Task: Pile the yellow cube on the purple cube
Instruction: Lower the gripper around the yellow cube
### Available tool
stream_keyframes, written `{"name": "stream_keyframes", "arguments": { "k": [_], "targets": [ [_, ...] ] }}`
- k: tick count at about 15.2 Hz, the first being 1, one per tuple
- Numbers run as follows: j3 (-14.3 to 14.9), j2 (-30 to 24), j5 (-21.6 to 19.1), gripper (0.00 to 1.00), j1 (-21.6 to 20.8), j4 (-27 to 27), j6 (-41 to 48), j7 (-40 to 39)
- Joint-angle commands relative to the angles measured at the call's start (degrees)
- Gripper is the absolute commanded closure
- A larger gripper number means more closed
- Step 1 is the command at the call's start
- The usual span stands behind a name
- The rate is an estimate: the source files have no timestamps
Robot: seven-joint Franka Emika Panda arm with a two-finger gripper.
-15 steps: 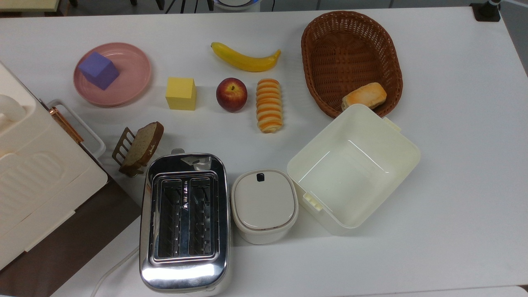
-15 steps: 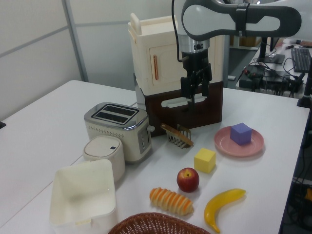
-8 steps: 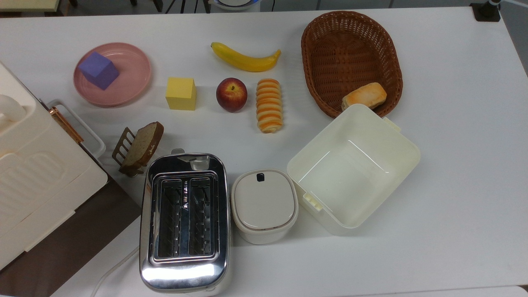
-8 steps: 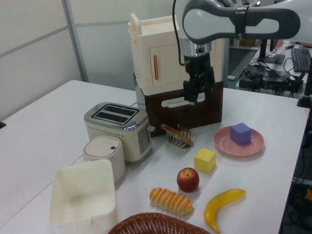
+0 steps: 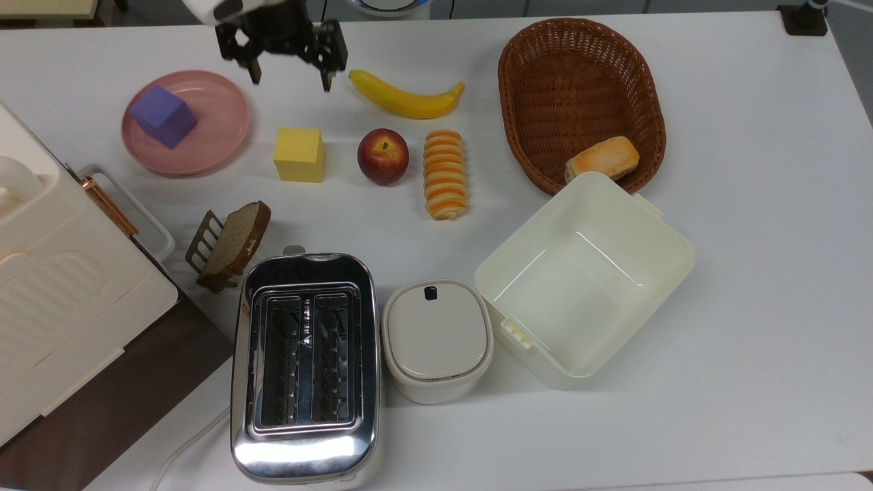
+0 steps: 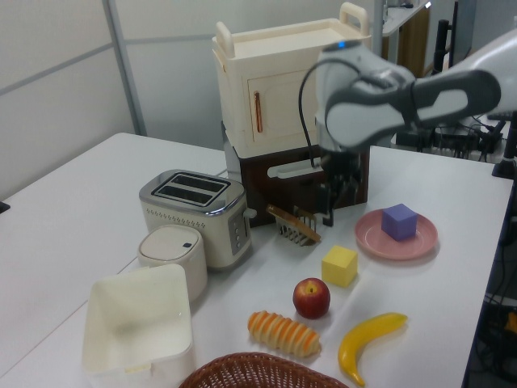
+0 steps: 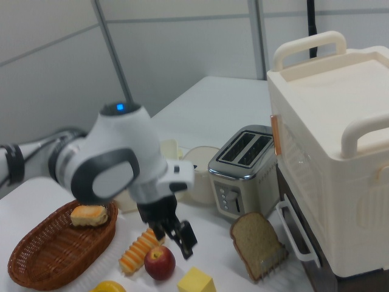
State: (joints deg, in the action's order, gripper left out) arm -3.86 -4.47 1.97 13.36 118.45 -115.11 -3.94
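yellow cube (image 5: 299, 155), matte and sharp-edged, sits flat on the smooth white table (image 5: 750, 273), free of any grip. in the top view it lies between the pink plate (image 5: 225, 123) on the top view's left and the glossy red apple (image 5: 382, 156) on the top view's right, near both but touching neither. purple cube (image 5: 164, 116), the same plain blocky shape in matte violet-blue, rests on that round, shallow plate, turned at an angle to the yellow one.

black two-finger gripper (image 5: 290, 76) hangs above the table beyond the yellow cube, its jaws spread wide and holding nothing; in the top view it is between the plate and the banana's tip. the arm's rounded white and grey casing shows in the left view, with the gripper (image 6: 337, 200) above the yellow cube (image 6: 339, 265).

curved smooth banana (image 5: 404, 97) lies past the apple. a ridged orange-and-cream striped bread roll (image 5: 445, 174) lies just beside the apple. an oval woven brown basket (image 5: 580, 48) holds a golden bun (image 5: 602, 159). nearer the camera stand a slice of brown bread in a slatted rack (image 5: 232, 242), a shiny chrome toaster (image 5: 305, 368), a small lidded cream pot (image 5: 437, 339) and an open cream plastic box (image 5: 586, 276).
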Motion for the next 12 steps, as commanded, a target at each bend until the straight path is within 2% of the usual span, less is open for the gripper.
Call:
{"name": "stream_keyframes", "arguments": {
  "k": [1, 3, 7, 9, 12],
  "targets": [
    [-0.71, -1.69, 3.47, 0.00, 0.53, 5.39, -3.45, 0.87],
    [-0.71, 0.07, 6.37, 0.00, 0.53, 5.39, -4.24, 0.96],
    [-0.62, 3.67, 7.08, 0.00, 0.71, 5.39, -8.63, 0.87],
    [-0.54, 5.78, 8.74, 0.00, 0.97, 5.22, -11.27, 0.96],
    [-0.45, 6.31, 8.93, 0.00, 1.06, 5.22, -11.72, 0.96]
  ]
}}
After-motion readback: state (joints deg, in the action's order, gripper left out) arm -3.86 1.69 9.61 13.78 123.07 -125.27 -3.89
